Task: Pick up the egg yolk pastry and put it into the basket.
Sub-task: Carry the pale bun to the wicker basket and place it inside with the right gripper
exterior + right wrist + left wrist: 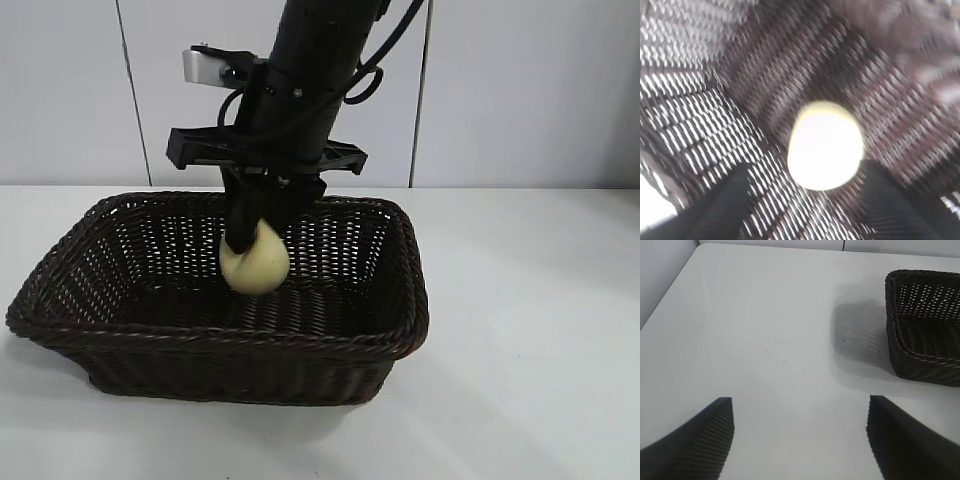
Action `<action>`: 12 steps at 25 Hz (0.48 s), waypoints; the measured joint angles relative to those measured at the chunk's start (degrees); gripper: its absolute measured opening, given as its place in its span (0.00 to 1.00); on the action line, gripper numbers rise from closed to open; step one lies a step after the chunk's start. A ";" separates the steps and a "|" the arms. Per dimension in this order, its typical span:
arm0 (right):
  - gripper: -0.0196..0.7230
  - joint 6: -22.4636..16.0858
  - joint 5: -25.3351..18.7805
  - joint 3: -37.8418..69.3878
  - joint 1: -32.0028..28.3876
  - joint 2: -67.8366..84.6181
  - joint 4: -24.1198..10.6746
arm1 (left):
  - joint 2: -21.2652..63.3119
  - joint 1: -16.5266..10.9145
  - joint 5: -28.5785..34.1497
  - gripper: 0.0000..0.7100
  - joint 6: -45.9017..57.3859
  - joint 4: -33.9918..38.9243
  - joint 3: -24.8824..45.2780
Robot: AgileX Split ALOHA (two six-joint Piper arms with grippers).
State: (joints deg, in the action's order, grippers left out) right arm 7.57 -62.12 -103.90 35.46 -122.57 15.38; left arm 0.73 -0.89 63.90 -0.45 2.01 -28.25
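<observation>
A: Count, please.

B: One basket (215, 345), dark brown wicker, on the white desk (530, 330). One egg yolk pastry (256, 263), pale cream-yellow. Two arms on the rig, but the exterior view shows just one.

A: Which one?

B: The right. It reaches down from above into the basket, with the right gripper (250, 245) low inside the walls.

A: Pastry position?

B: Inside the basket, down by the woven floor, right at the tip of that gripper. In the exterior view a dark finger (243, 222) overlaps its upper left side. I cannot tell whether the pastry rests on the floor.

A: Jaws on the right?

B: In the right wrist view the pastry (825, 146) sits ahead of two dark fingers (722, 210), which stand apart on either side below it. The jaws still hold it, just starting to open.

A: Left arm?

B: The left gripper (800, 440) shows only in its own wrist view, hovering over bare desk (765, 315). Jaws wide, nothing between them. One corner of the basket (925, 335) lies off to its side, well apart.
</observation>
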 joint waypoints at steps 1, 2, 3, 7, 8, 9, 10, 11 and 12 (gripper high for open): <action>0.59 0.00 -0.52 0.00 0.00 0.00 -0.09 | 0.00 0.00 0.00 0.76 0.00 0.00 0.00; 0.65 0.00 -1.28 -0.24 0.00 0.04 -0.41 | 0.00 0.00 0.00 0.76 0.00 0.00 0.00; 0.68 0.00 -2.37 -0.62 0.00 0.04 -0.92 | 0.00 0.00 0.00 0.76 0.00 0.00 0.00; 0.74 -1.48 -7.35 -5.38 0.00 0.12 -5.47 | 0.00 0.00 0.00 0.76 0.00 0.00 0.00; 0.74 -2.42 -7.45 -6.64 0.00 0.26 -7.68 | 0.00 0.00 0.00 0.76 0.00 0.00 0.00; 0.74 -3.55 -7.45 -7.62 -0.07 0.46 -10.30 | 0.00 0.00 0.00 0.76 0.00 0.00 0.00; 0.74 -4.87 -7.49 -8.15 -0.28 0.67 -12.66 | 0.00 0.00 0.00 0.76 0.00 0.00 0.00; 0.74 -5.85 -7.55 -8.38 -0.70 0.97 -15.38 | 0.00 0.00 0.00 0.76 0.00 0.00 0.00; 0.74 -6.85 -7.77 -8.51 -1.47 1.03 -17.67 | 0.00 0.00 0.00 0.76 0.00 0.00 0.00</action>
State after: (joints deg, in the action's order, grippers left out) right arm 0.73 -69.90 -112.41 33.99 -121.55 -2.29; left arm 0.73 -0.89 63.90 -0.45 2.01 -28.25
